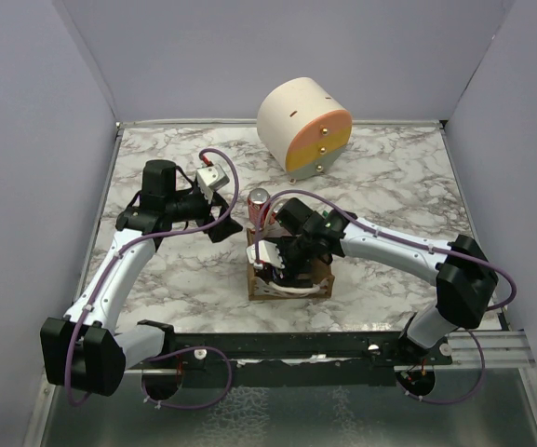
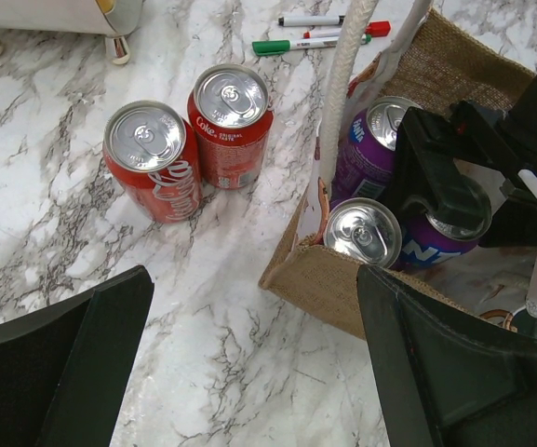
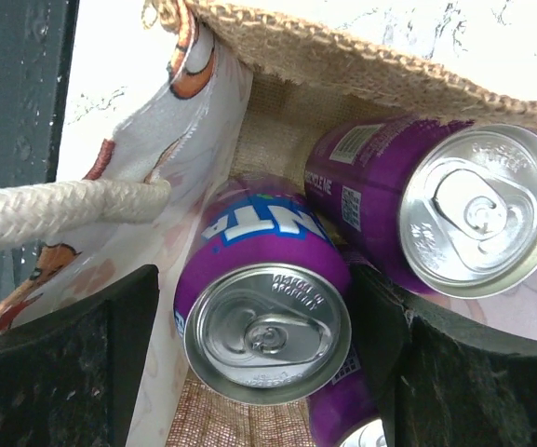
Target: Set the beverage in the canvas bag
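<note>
The white-and-grey marbled tabletop (image 1: 389,186) in front of you carries a cream-and-orange round drawer box (image 1: 305,126) at its far side, well apart from the work. Your right arm (image 1: 389,244) runs in from its base at the near right, crosses toward the middle and dips its wrist into the small tan-brown canvas bag (image 2: 454,65), which stands open near the centre. Your left arm (image 1: 119,265) stretches forward on the left, with its wrist turned toward the bag. Inside the bag, your right hand (image 3: 254,279) straddles the purple soda can (image 3: 263,317). The can is tilted, its silver top toward the wrist camera. One finger sits right at its side, and a sliver of white lining shows between the can and the other finger, so the hand has let go. A second purple can (image 3: 436,214) leans just beside it against the burlap wall. Your left hand (image 2: 254,279) hovers over the tabletop beside the bag, fingers spread wide with nothing between them. Two upright red cola cans (image 2: 156,172) stand touching each other near the bag's outer wall. The bag's thick white rope handle (image 2: 342,84) rises at its edge, and a few white marker pens (image 2: 310,43) lie beyond.
</note>
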